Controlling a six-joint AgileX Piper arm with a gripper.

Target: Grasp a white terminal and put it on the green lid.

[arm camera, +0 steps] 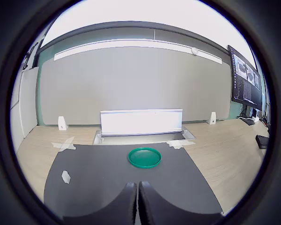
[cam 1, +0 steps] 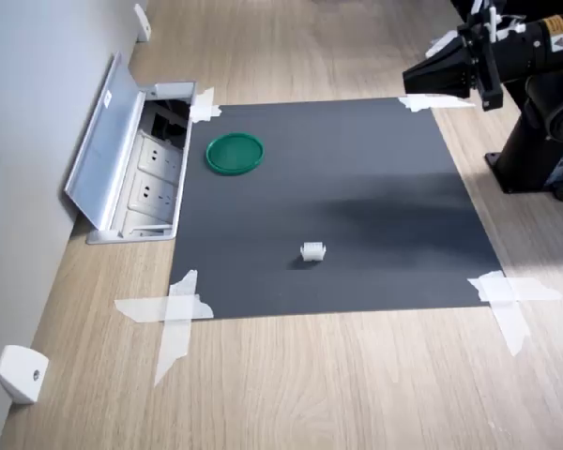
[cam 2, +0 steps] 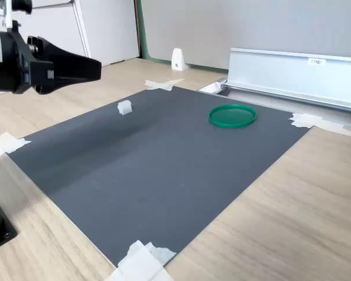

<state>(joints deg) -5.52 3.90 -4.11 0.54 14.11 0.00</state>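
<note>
A tiny white terminal (cam 1: 312,251) lies on the dark mat (cam 1: 357,187), toward the mat's front edge in the first exterior view; it also shows as the white terminal (cam 2: 124,107) in the second exterior view and the terminal (arm camera: 65,176) in the wrist view. The green lid (cam 1: 235,153) rests flat near the mat's far left corner, seen too as the lid (cam 2: 233,115) and the lid (arm camera: 144,157). My gripper (cam 1: 408,80) hangs high above the mat's right edge, far from both. Its fingers (arm camera: 129,206) press together with nothing between them; the gripper (cam 2: 96,67) points over the mat.
An open desk socket box (cam 1: 141,169) with a raised metal lid sits beside the mat's left edge in the first exterior view. Tape strips (cam 1: 174,309) hold the mat's corners. A white wedge piece (cam 1: 21,373) stands by the wall. The arm's black base (cam 1: 544,141) is at right.
</note>
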